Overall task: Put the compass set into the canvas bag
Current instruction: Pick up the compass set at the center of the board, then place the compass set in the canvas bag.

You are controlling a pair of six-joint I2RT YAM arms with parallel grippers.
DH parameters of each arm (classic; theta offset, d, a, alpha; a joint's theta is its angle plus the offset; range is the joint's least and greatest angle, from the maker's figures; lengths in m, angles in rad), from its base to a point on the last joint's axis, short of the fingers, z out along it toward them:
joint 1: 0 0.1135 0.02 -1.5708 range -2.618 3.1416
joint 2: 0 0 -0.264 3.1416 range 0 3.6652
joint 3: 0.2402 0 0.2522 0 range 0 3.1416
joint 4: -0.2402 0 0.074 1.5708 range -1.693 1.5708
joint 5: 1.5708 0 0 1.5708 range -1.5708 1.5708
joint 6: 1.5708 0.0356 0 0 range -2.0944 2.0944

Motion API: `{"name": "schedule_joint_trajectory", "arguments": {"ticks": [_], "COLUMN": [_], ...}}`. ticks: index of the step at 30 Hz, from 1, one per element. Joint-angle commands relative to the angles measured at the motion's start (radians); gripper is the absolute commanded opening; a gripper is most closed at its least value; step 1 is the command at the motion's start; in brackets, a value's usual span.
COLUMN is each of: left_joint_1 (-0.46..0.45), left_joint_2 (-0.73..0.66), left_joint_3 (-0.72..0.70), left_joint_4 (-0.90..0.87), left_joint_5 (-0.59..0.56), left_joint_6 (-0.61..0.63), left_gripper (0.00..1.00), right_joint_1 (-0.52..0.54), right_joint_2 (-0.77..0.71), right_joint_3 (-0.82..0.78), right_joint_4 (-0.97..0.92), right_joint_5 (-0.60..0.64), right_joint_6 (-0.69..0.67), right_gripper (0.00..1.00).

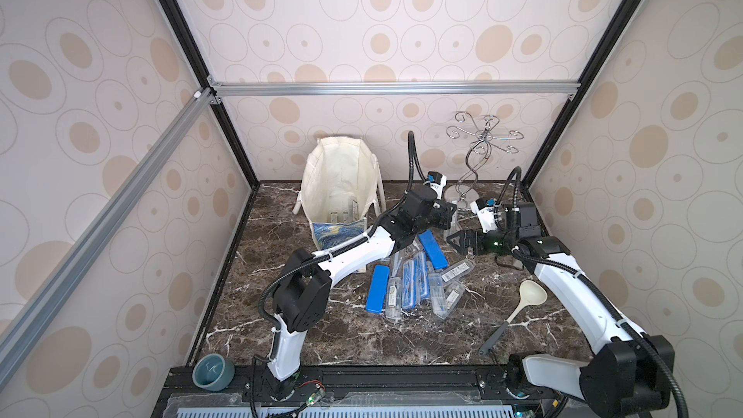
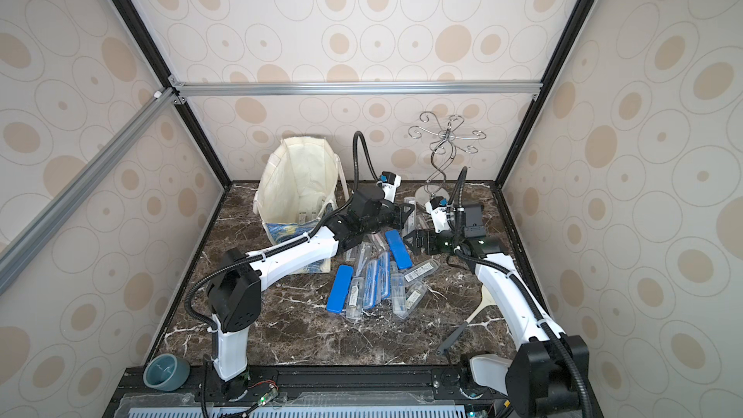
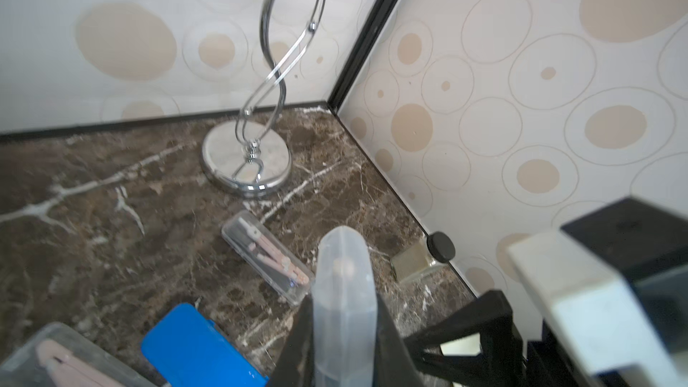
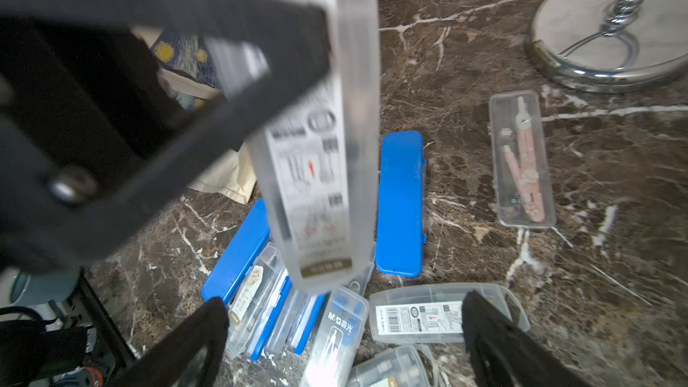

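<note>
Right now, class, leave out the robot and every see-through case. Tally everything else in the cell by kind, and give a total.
all-blue cases: 2
canvas bag: 1
chrome stand: 1
cream ladle: 1
teal bowl: 1
small black-capped bottle: 1
Total: 7

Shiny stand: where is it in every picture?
A top view: stand at the back right.
A top view: stand again back right.
Left wrist: stem and base, beyond the pink compass.
Right wrist: only the base, beyond that compass.
Shared landmark: the blue case nearest it.
</note>
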Motion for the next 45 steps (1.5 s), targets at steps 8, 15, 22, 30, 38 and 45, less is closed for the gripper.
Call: {"name": "schedule_joint_trajectory", "arguments": {"ticks": [8,15,22,30,38,45], "left_joint_1": [0.057,0.095,0.128,0.183,0.317,0.410], "left_joint_2": [-0.020,-0.097,-0.211,-0.322,-0.395,-0.330], "left_joint_3": [0.254,0.316,0.267,0.102,-0.163,-0.261], "left_joint_4": [-0.204,-0.293,-0.279,-0.259,-0.275,-0.278], "left_joint_5": [-0.204,-0.459,-0.667,-0.851,-0.662,-0.486], "left_joint_6": [0.226,0.381,0.501,0.537,0.359,0.270], "left_gripper": [0.16,0.16,0.16,0.17,0.17,0.18], "right_joint_1": [0.001,0.002,0.001,0.002,0.001,0.001], "right_joint_2": [-0.117,-0.075,-0.029,0.019,0.041,0.043], "right_joint_3": [-0.101,-0.095,-0.091,-0.068,-0.050,-0.044], "right_joint_4": [0.014,0.010,0.007,-0.032,-0.047,-0.048], "right_joint_5": [0.127,0.124,0.124,0.140,0.125,0.106], "right_joint_6": [0.021,0.021,0.025,0.024,0.033,0.042], "right_gripper": [1.00,1.00,1.00,1.00,1.00,1.00]}}
